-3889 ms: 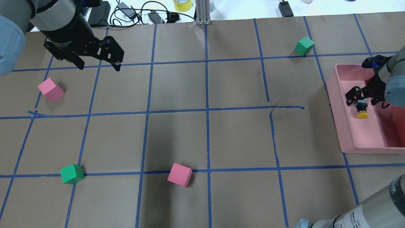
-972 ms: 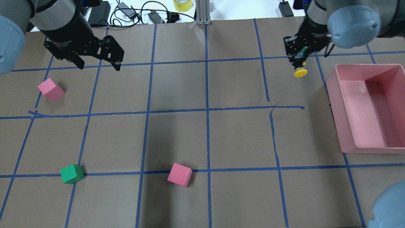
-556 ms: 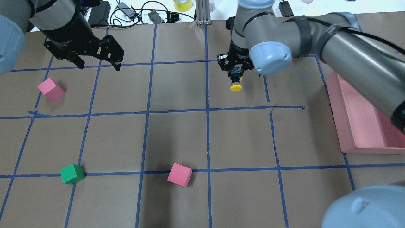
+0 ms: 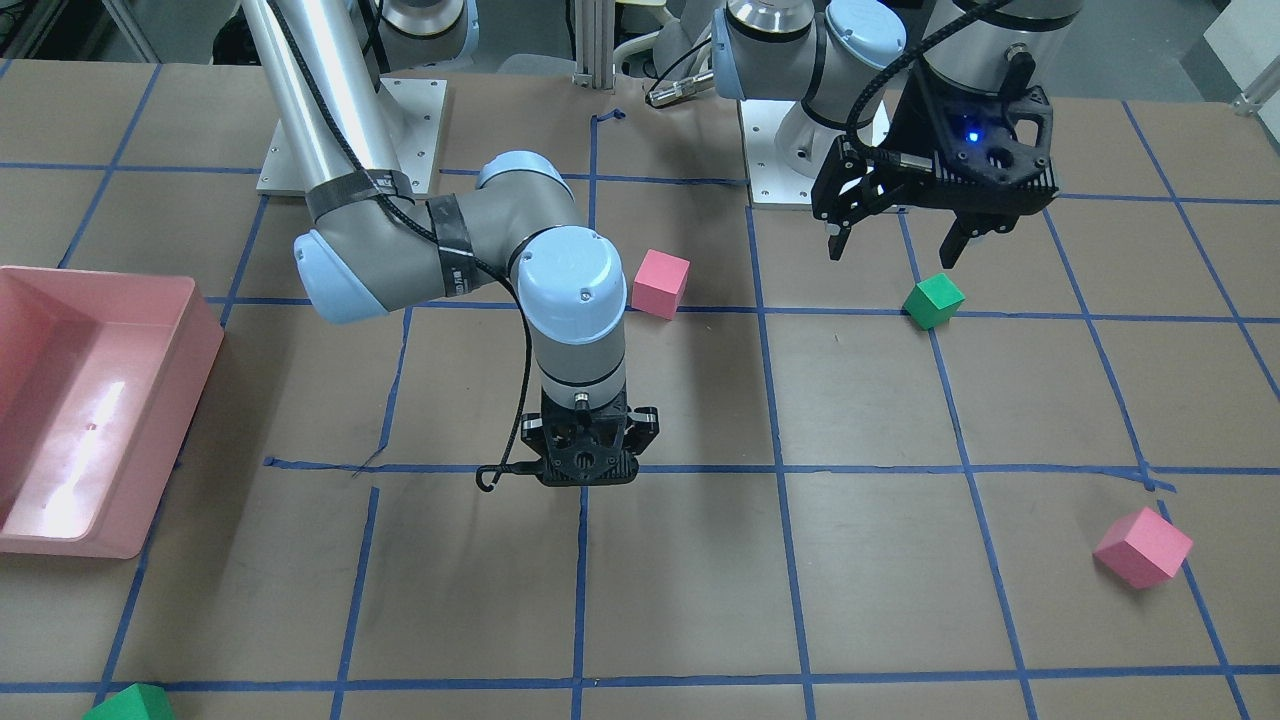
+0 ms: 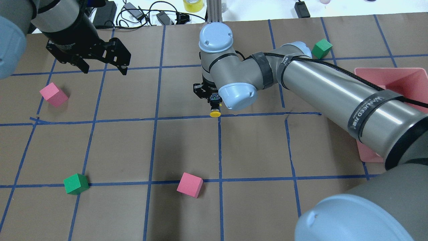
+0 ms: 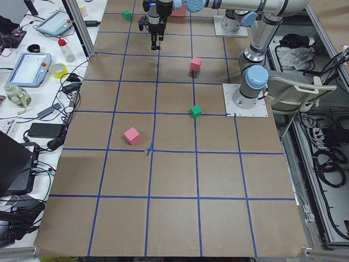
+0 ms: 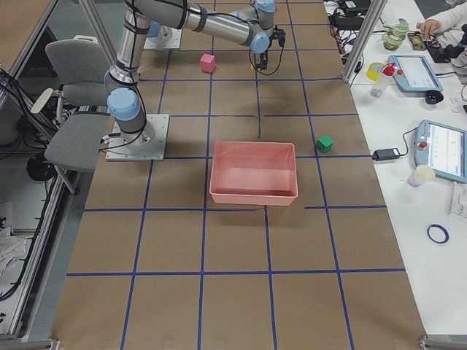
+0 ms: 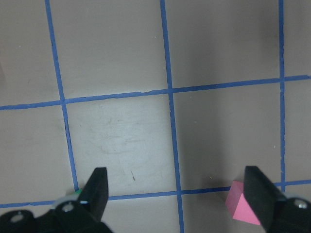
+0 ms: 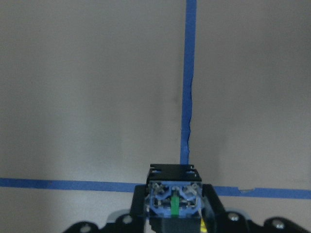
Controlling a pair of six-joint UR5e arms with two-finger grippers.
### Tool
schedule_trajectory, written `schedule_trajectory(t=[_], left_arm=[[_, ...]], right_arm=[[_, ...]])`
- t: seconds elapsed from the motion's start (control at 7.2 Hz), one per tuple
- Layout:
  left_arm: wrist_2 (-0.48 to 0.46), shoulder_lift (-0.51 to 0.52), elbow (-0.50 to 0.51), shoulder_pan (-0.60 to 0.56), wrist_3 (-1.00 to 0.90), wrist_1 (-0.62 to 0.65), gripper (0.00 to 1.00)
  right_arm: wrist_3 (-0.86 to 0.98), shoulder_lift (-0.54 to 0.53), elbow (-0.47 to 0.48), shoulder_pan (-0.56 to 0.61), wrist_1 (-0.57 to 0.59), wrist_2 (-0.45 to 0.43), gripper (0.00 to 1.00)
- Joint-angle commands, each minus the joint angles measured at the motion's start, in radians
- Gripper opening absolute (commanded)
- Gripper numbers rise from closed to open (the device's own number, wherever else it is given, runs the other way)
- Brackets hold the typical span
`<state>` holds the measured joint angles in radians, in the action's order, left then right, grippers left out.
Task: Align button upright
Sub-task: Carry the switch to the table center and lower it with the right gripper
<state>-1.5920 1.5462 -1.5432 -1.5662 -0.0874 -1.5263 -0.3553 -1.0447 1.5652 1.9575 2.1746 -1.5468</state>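
Right gripper (image 5: pixel 214 101) clenched on button (image 5: pixel 215 113), yellow cap pointing down, over mid table (image 5: pixel 254 147). Left gripper (image 5: pixel 104 68) splayed, empty. Left to do, I judge: flip, set down upright.

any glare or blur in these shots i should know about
Exterior front-facing: white glare on the floor of the pink bin. Left wrist-mounted: no washed-out patch, evenly lit table ahead of the left gripper. Overhead exterior: the right arm looms large and soft at bottom right.

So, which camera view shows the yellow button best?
Overhead exterior: the button shows its yellow cap and black body. The right wrist view shows only its base; the front view hides it; side views are too distant.
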Motion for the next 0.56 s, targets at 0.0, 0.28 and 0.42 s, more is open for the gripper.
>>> schedule_trajectory(t=[0.0,0.28,0.42], left_arm=[[0.000,0.000,0.000,0.000,0.000,0.000,1.00],[0.001,0.000,0.000,0.002,0.000,0.000,1.00],[0.000,0.000,0.000,0.002,0.000,0.001,1.00]], right_arm=[[-0.010,0.005,0.053,0.006,0.040,0.001,0.00],[-0.033,0.005,0.079,0.008,0.070,0.005,0.00],[-0.033,0.008,0.081,0.008,0.073,0.013,0.00]])
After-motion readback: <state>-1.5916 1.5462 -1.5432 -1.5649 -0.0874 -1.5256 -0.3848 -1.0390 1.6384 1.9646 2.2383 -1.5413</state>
